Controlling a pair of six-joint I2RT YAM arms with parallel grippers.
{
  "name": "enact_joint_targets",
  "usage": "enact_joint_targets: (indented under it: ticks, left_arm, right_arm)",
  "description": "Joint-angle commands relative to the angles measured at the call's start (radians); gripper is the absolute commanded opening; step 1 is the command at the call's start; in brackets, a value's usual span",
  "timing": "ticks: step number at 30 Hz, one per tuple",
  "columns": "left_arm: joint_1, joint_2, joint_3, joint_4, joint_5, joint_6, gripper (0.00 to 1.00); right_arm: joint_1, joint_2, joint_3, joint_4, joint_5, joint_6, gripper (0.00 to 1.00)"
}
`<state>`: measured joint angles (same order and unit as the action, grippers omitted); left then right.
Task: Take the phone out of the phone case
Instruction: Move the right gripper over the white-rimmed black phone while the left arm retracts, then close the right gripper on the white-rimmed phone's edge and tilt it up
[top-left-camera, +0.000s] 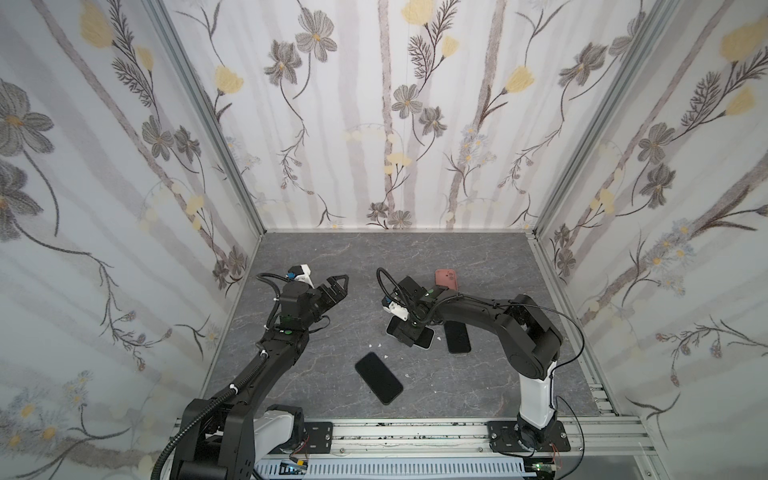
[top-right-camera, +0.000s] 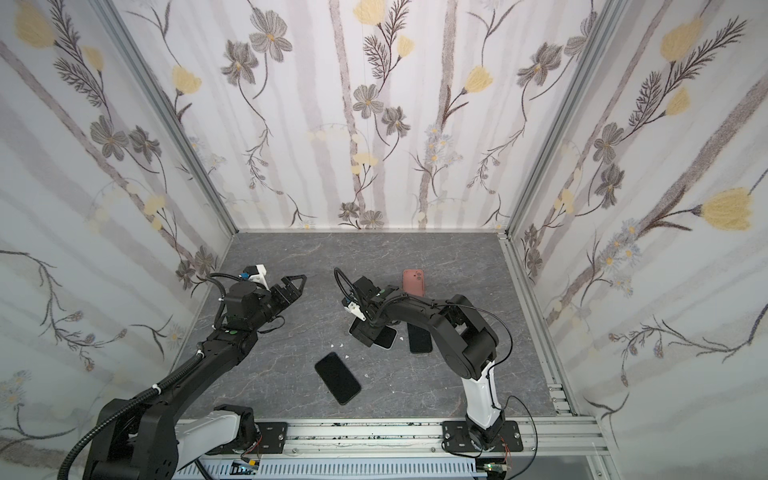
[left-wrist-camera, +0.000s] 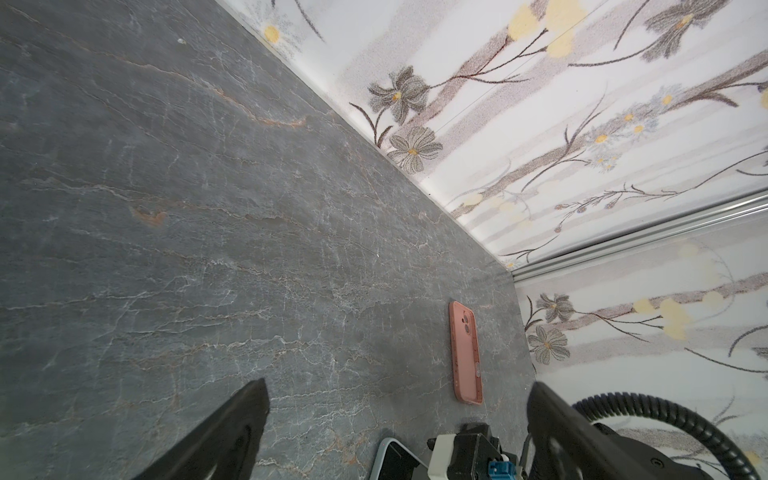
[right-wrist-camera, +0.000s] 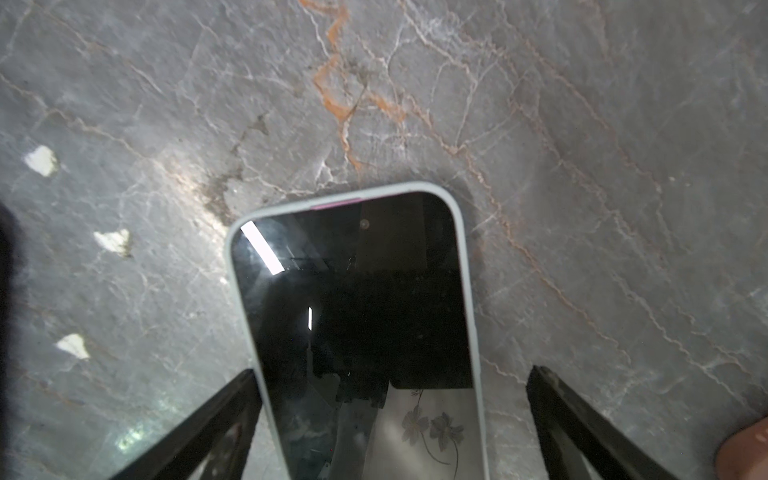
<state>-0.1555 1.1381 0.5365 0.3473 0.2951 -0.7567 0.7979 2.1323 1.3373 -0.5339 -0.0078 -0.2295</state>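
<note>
The phone (right-wrist-camera: 357, 316) lies screen up in a pale grey phone case (right-wrist-camera: 467, 266) on the grey marble table. My right gripper (right-wrist-camera: 392, 372) hangs open over its near end. One finger (right-wrist-camera: 232, 407) is right at the case's side and the other finger (right-wrist-camera: 557, 411) stands well clear. In both top views this gripper (top-left-camera: 409, 332) (top-right-camera: 370, 334) covers most of the phone (top-left-camera: 426, 337) (top-right-camera: 387, 338). My left gripper (top-left-camera: 337, 289) (left-wrist-camera: 397, 386) is open and empty, raised to the left and pointing toward the right arm.
A bare black phone (top-left-camera: 379, 377) lies toward the front middle. A black slab (top-left-camera: 457, 337) lies under the right arm. An empty pink case (top-left-camera: 446, 279) (left-wrist-camera: 465, 353) lies behind the right gripper. Small white chips (top-left-camera: 376, 345) (right-wrist-camera: 41, 160) dot the table. Flowered walls close three sides.
</note>
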Motion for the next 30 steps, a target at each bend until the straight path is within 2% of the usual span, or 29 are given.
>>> enact_joint_targets:
  ticks: [1,9,23,30]
  left_arm:
    - [0.002,0.0,0.001,0.045,0.015,-0.003,1.0]
    - [0.002,-0.006,-0.004,0.045,0.012,-0.003,1.0]
    - [0.002,0.017,0.012,0.045,0.012,0.007,1.0]
    - [0.002,0.021,0.011,0.047,0.007,0.013,1.0]
  right_arm:
    - [-0.002,0.013,0.01,-0.011,0.01,-0.017,1.0]
    - [-0.009,0.054,0.043,-0.066,-0.003,-0.018,0.99]
    - [-0.009,0.063,0.042,-0.114,0.019,0.022,0.83]
    - [-0.009,0.054,0.04,-0.119,-0.01,0.079,0.74]
